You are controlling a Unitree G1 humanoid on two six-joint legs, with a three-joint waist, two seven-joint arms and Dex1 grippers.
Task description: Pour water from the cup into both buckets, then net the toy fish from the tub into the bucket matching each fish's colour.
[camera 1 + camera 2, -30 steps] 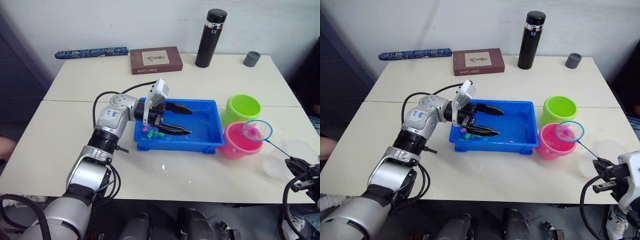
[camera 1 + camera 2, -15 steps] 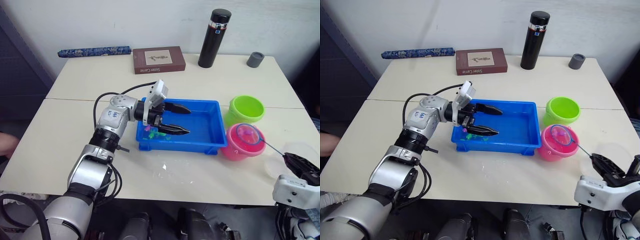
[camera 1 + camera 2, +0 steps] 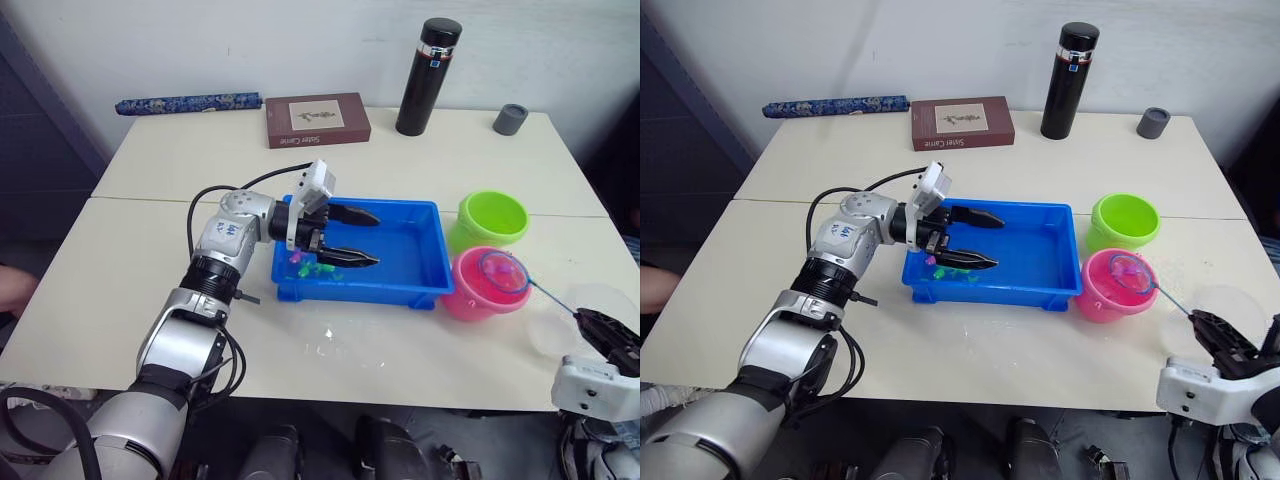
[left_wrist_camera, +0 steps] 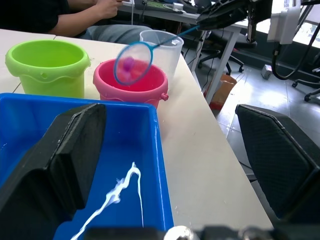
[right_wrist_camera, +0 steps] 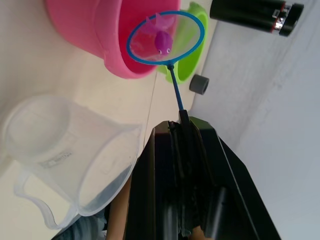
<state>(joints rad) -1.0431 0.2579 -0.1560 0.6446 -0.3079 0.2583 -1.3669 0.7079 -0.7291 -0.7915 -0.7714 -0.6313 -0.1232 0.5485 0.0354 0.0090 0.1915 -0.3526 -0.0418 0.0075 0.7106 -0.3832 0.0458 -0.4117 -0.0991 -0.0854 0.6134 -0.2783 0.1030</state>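
Right end effector (image 5: 180, 117) was clamped on the net (image 5: 165, 39) handle, a pink fish (image 5: 163, 41) in its hoop above the pink bucket (image 3: 478, 285). Left end effector (image 3: 360, 238) stood apart over the blue tub (image 3: 415, 260). Book (image 3: 317, 119) title on the counter (image 3: 150, 160) was readable.

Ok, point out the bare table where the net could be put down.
Free: the near strip of table in front of the blue tub, and the far stretch between the book and the blue tub. Crowded: the right end, where the green bucket, pink bucket and clear cup cluster under the net.
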